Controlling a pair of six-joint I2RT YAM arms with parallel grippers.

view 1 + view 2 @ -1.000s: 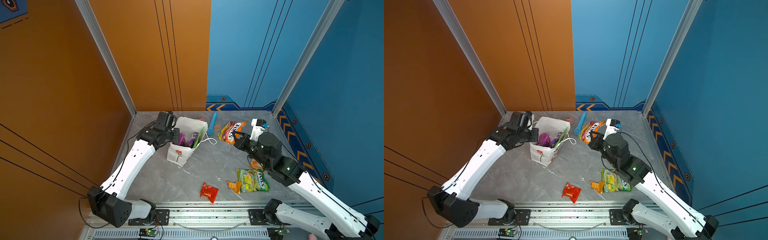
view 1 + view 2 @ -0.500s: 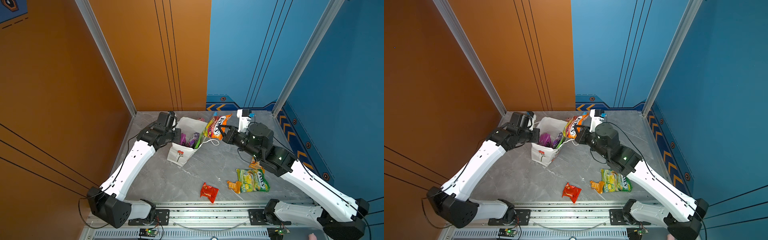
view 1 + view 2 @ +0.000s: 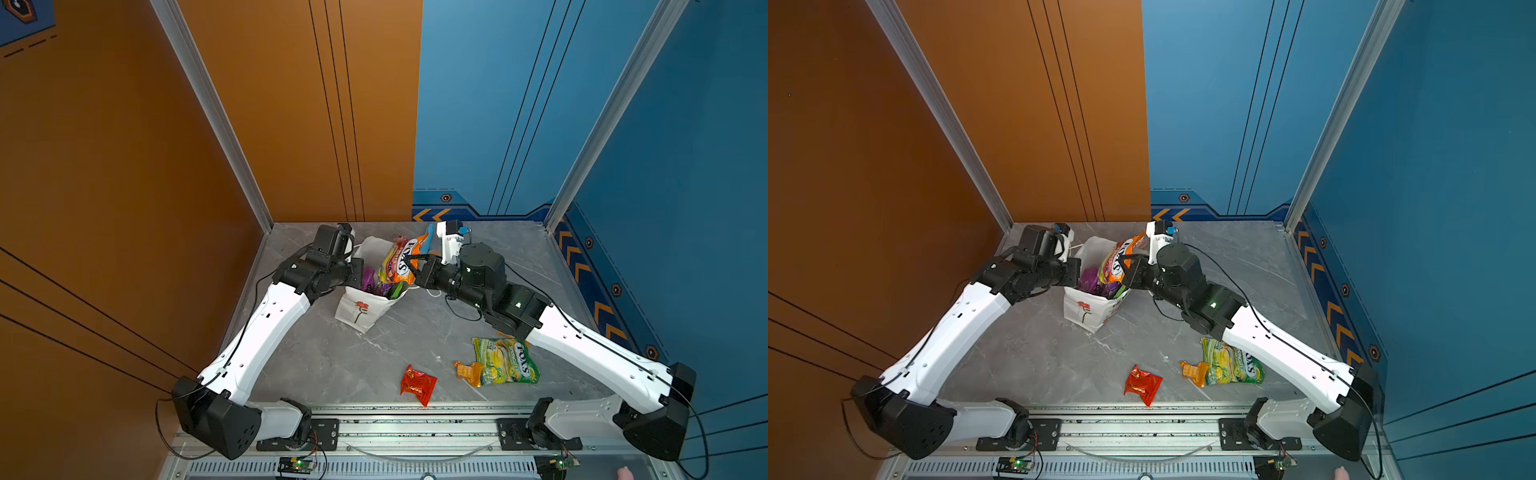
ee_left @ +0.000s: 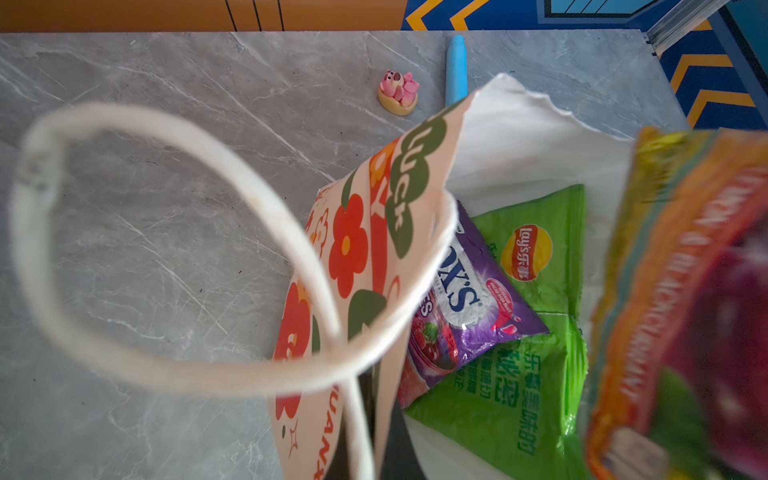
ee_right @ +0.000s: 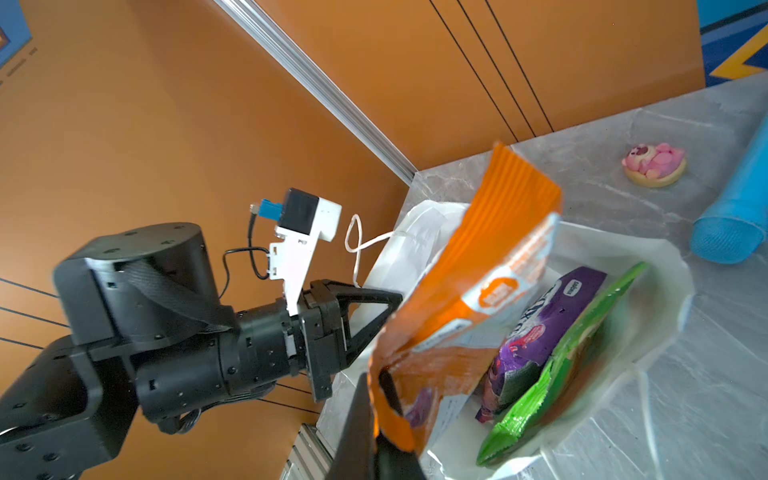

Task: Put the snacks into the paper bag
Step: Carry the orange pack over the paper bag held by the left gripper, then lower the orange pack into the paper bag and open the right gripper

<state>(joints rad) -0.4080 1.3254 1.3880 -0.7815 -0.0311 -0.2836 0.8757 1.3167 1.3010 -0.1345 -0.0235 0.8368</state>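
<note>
Hovering above the open mouth of the white paper bag with red flower prints point(image 3: 359, 309), the right gripper point(image 3: 410, 266) is clamped on a crinkly orange FOX'S snack packet point(image 3: 400, 259). The left gripper point(image 3: 356, 271) is closed, apparently pinching the bag's rim to hold it open. A purple packet point(image 4: 465, 299) and a large green chip bag point(image 4: 528, 374) already crowd the inside. A green FOX'S bag point(image 3: 505, 361), a small orange packet point(image 3: 467, 370) and a red packet point(image 3: 417, 384) lie on the grey worktop point(image 3: 332, 365). If released here, the wide packet may snag the rim, slide out, or tip the leaning bag.
</note>
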